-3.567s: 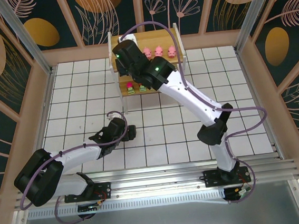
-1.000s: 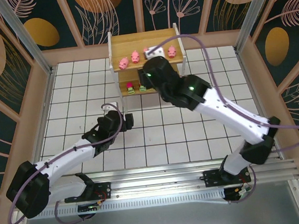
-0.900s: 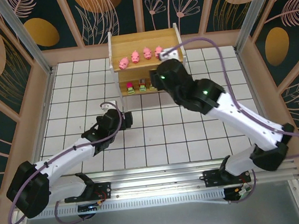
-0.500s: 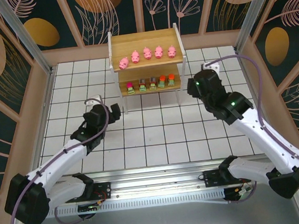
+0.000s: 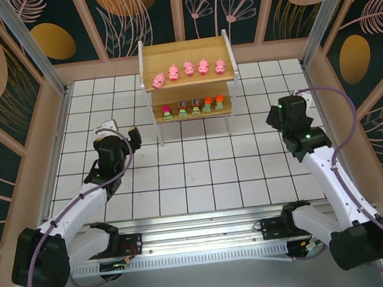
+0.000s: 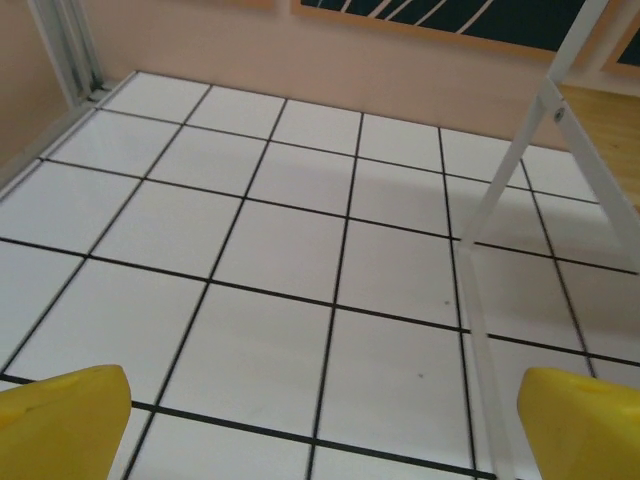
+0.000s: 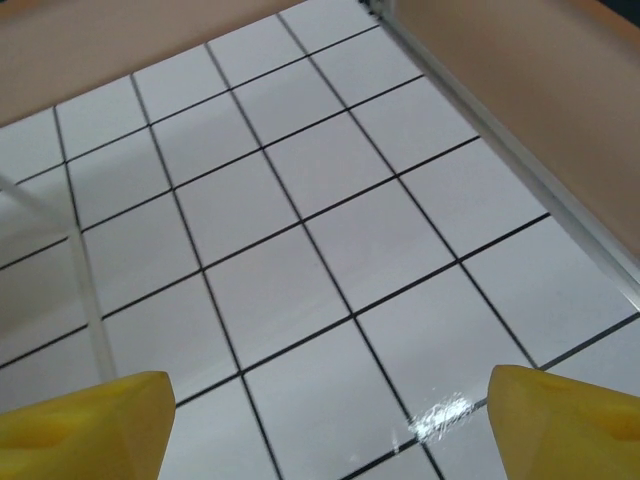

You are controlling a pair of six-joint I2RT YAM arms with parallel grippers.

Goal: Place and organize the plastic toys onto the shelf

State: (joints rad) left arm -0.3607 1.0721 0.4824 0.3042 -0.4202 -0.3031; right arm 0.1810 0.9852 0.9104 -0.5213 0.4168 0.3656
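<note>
- The pink pigs (image 5: pixel 188 68) are lined up on the upper board of the shelf (image 5: pixel 182 49), and the blocky toys (image 5: pixel 193 107) on the lower board. No toy is gripped, so the placing is judged done.
- The left claw (image 6: pixel 320 425) is spread wide with nothing between its fingers, and the right claw (image 7: pixel 325 420) is likewise wide and empty. Each is held over the counter (image 5: pixel 195 177), one to either side of the shelf.
- A white shelf leg (image 6: pixel 500 200) lies near the left claw. If that arm were swung inward, the leg could be struck and the shelf jolted.
- The blocky toys stand near the front edge of their board, so a jolt could tip them onto the counter.
- The leftmost pig (image 5: pixel 158 81) is set slightly out of line. If a correction were attempted, its neighbour could be knocked.
</note>
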